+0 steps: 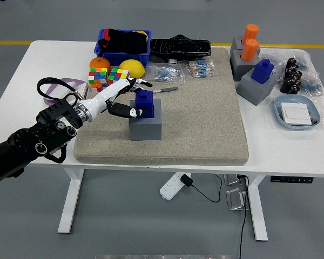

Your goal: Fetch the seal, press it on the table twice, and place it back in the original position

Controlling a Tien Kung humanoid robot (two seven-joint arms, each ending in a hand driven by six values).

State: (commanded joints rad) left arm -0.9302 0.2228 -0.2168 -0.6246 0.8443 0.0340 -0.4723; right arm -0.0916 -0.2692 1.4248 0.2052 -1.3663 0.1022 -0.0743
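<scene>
The blue seal (145, 102) stands upright in its grey block (146, 125) on the grey mat (205, 118), left of centre. My left hand (130, 98) comes in from the left and sits against the seal's left side. Its fingers (136, 84) are spread, reaching past the seal's back left corner, and the thumb tip lies at the seal's lower front left. The hand does not clasp the seal. My right arm is out of view.
Behind the hand are a Rubik's cube (98, 79), an orange (100, 63), a lemon (132, 68), a blue bin (122, 46) and a pen (164, 90). At the right stand another blue seal on a grey block (262, 72), orange seals (250, 43), dark bottles (291, 75) and a tray (297, 112).
</scene>
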